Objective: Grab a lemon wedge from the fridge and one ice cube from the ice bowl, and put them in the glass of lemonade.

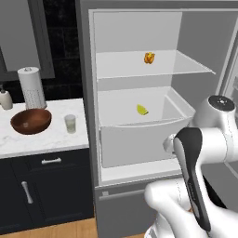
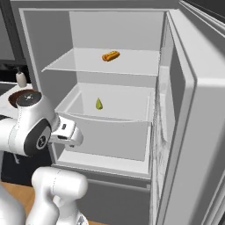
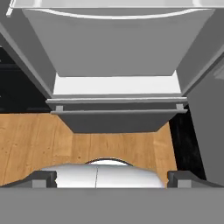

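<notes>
My fingers [image 3: 111, 178] stand spread wide with nothing between them, pointing down at the wooden floor [image 3: 39, 140] in front of the fridge [image 1: 88, 93]. Just past them in the hand view, the front of the white drawer [image 3: 118, 48] and the fridge's lower edge show. The fridge door [image 2: 197, 132] hangs open on the right. Farther in, the lemon wedge [image 1: 142, 109] lies on the clear shelf over the drawer, near its middle. Above it, on the white shelf [image 1: 186, 67], sits an orange-red food item [image 1: 149, 57]. To the left of the fridge, on the marble bench [image 1: 46, 137], the glass of lemonade [image 1: 70, 123] stands just right of the ice bowl [image 1: 31, 121]; I cannot make out the ice cube inside. Behind the bowl stand a paper towel roll [image 1: 31, 87] and a soap bottle [image 1: 5, 98].
</notes>
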